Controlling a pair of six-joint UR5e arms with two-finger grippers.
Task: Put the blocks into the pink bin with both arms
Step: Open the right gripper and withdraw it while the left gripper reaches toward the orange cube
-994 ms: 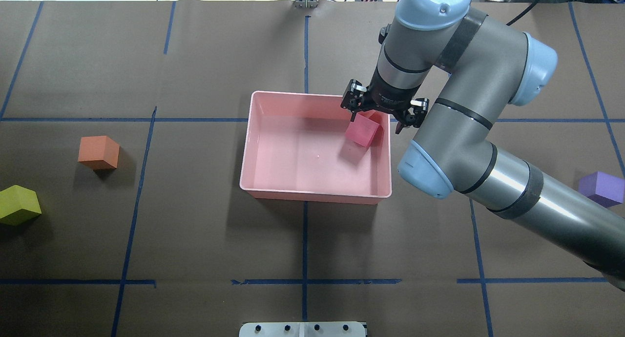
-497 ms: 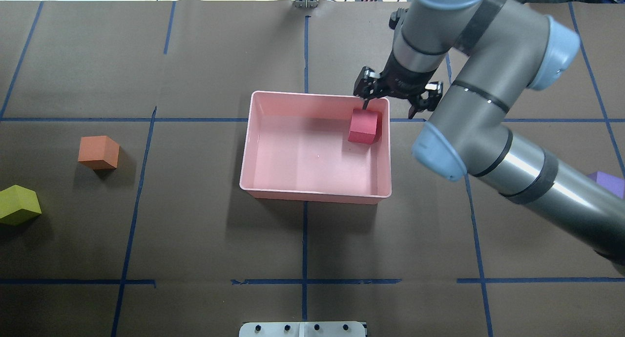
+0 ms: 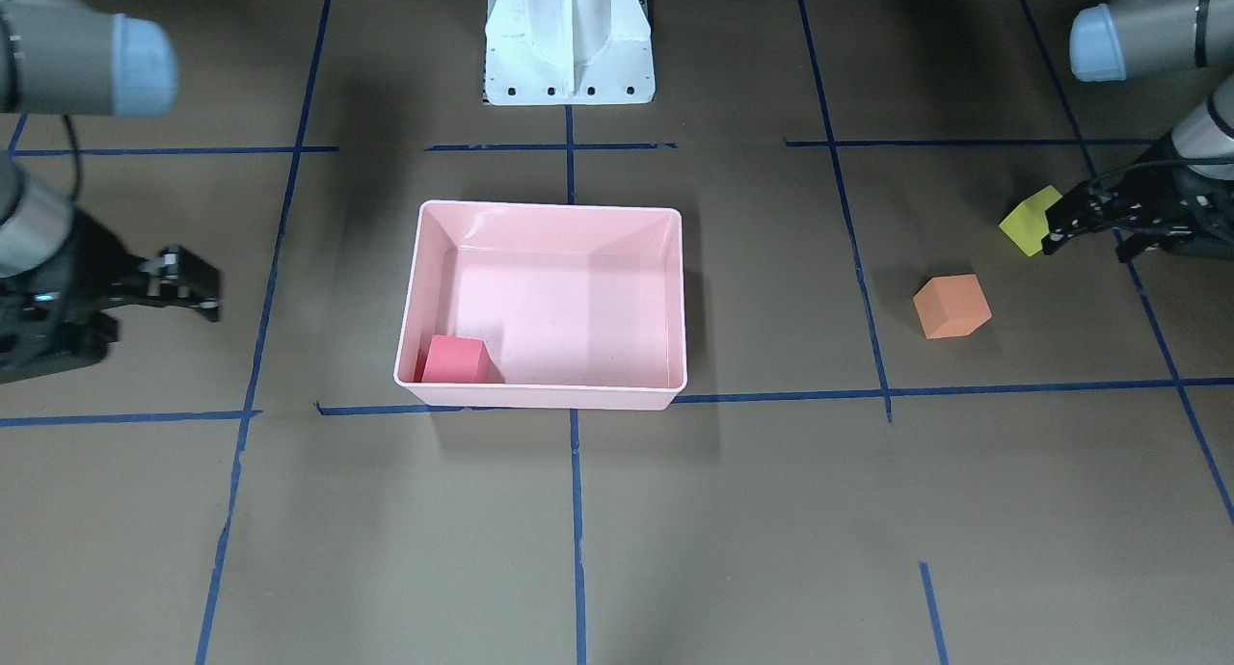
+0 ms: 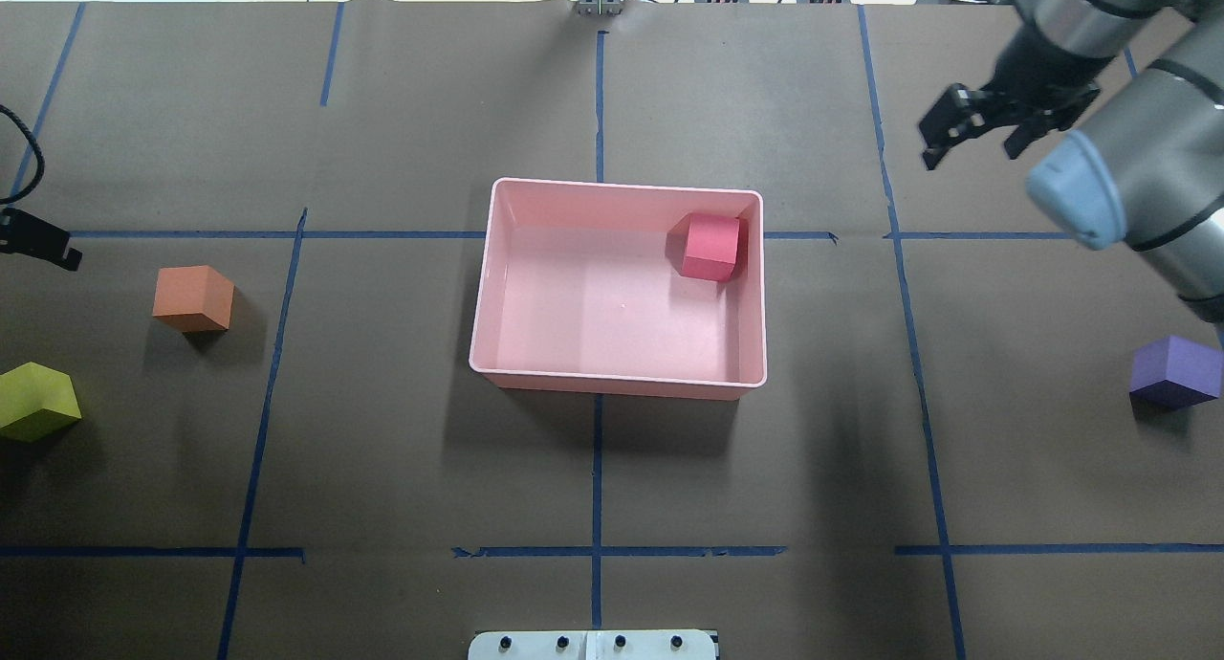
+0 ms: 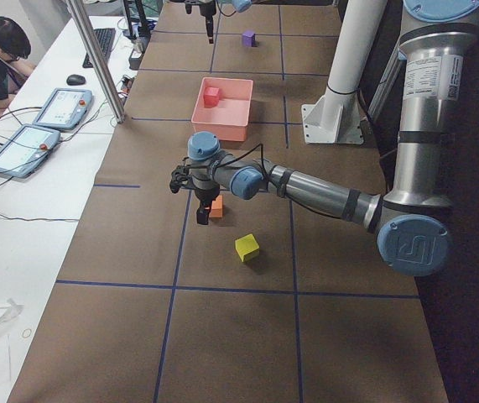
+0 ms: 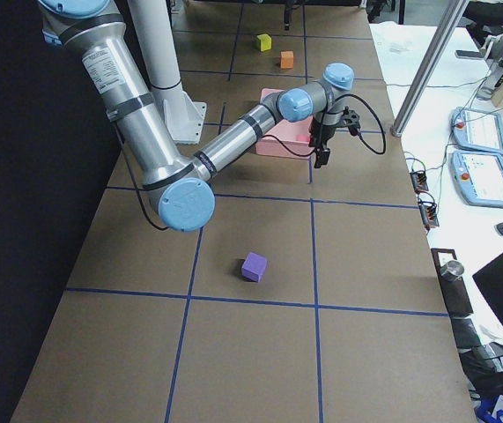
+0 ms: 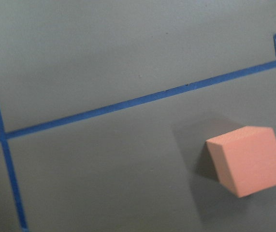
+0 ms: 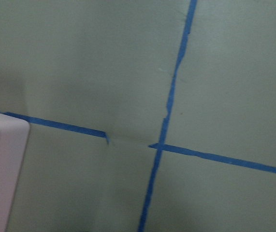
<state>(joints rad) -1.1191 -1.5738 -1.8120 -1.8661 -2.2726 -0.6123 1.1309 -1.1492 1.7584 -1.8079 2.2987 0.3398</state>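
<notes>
The pink bin [image 4: 612, 383] stands at the table's middle, with the red block [image 4: 710, 247] resting in its far right corner. My right gripper [image 4: 971, 148] is open and empty, raised over bare table far right of the bin. My left gripper [image 3: 1094, 233] looks open and empty and hovers by the orange block [image 4: 194, 297], which shows at the lower right of the left wrist view [image 7: 248, 159]. The yellow-green block [image 4: 36, 402] lies at the left edge. The purple block [image 4: 1174, 371] lies at the right edge.
The white pedestal base [image 3: 567, 39] stands at the robot's side of the table. Blue tape lines cross the brown table cover. A corner of the bin [image 8: 2, 164] shows at the left of the right wrist view. An operator's side table with tablets [image 5: 54, 117] runs along the far edge.
The red block settled flat in the bin. My right arm swung up and away to the right. My left gripper came into view at the left edge.
</notes>
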